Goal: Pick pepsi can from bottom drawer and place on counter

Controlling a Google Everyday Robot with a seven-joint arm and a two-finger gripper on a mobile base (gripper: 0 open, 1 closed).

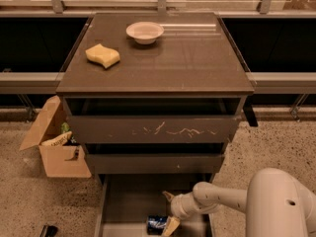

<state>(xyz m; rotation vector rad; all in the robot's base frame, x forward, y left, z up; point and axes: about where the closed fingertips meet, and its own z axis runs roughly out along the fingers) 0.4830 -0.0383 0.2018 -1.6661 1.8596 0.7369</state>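
The pepsi can (156, 224) lies on its side at the near end of the open bottom drawer (126, 201), a dark tray pulled out below the cabinet. My gripper (169, 212) reaches into the drawer from the right, just right of the can. It is open, with one tan fingertip (168, 196) farther back and the other (172, 226) touching or right beside the can's right end. The can is not held. The counter (173, 63) is the brown cabinet top above.
A yellow sponge (102, 56) and a white bowl (144, 32) sit on the counter's left and back. The plain middle drawer front (153, 130) overhangs the bottom drawer. An open cardboard box (57, 144) stands on the floor at the left. My white arm (276, 204) fills the lower right.
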